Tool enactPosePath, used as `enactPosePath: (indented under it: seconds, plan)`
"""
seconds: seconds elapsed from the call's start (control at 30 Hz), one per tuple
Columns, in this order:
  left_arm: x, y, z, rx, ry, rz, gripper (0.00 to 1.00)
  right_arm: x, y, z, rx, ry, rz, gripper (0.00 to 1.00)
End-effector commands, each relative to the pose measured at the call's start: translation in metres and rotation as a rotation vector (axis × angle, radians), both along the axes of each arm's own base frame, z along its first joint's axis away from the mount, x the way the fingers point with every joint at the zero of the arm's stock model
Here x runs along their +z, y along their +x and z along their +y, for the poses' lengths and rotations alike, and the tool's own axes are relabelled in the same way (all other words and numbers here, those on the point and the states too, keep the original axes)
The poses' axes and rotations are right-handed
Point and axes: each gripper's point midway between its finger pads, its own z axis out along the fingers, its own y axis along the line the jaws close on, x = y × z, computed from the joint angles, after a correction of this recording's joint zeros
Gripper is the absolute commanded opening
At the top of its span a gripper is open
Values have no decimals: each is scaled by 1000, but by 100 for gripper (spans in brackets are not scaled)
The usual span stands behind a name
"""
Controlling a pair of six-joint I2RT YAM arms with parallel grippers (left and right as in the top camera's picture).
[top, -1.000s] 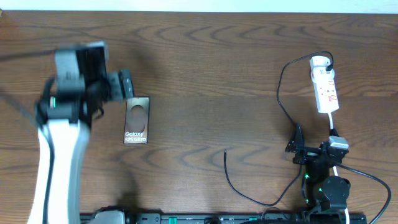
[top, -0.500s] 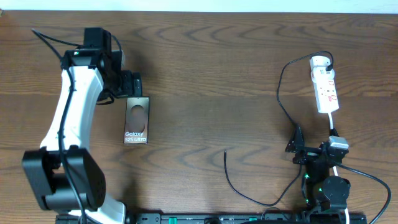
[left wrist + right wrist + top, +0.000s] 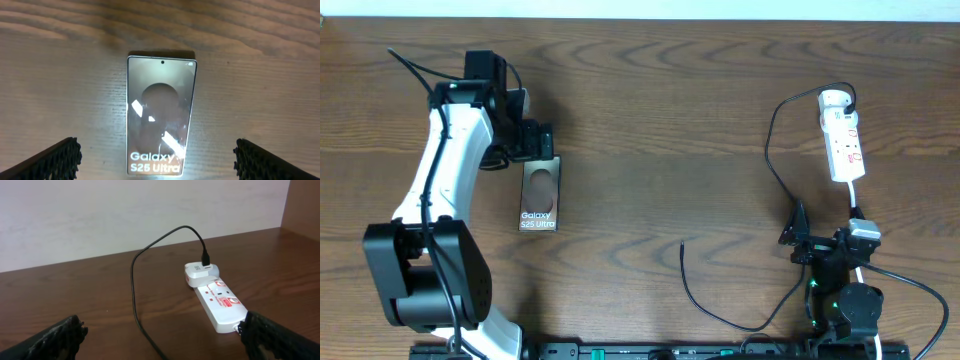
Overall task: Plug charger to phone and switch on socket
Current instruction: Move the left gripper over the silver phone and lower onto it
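Note:
The bronze-gold phone [image 3: 539, 195] lies flat at the left of the table, "Galaxy S25 Ultra" lettering near its front end; it is in the middle of the left wrist view [image 3: 160, 115]. My left gripper [image 3: 532, 142] is open and empty, just beyond the phone's far end, not touching it. The black charger cable [image 3: 772, 150] runs from a plug in the white socket strip [image 3: 843, 135] down to a loose tip [image 3: 682, 243] on the table. My right gripper [image 3: 798, 238] is open and empty at the front right. The right wrist view shows the socket [image 3: 220, 302] and the cable [image 3: 136, 300].
The socket's white cord [image 3: 857, 205] runs toward the right arm base [image 3: 845, 300]. The table's far edge meets a pale wall [image 3: 125, 215]. Bare wood lies between the phone and the cable tip.
My left arm has come down, bringing its open gripper to the phone's far end. The phone, the cable and the right arm have not moved.

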Motion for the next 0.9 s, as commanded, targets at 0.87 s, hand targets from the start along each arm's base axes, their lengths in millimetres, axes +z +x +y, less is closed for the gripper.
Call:
enactPosePath:
  seconds: [0.87]
  plan:
    - [-51,-20,-11,-64,79,45,96,0,0,1,2,-8,-1,99]
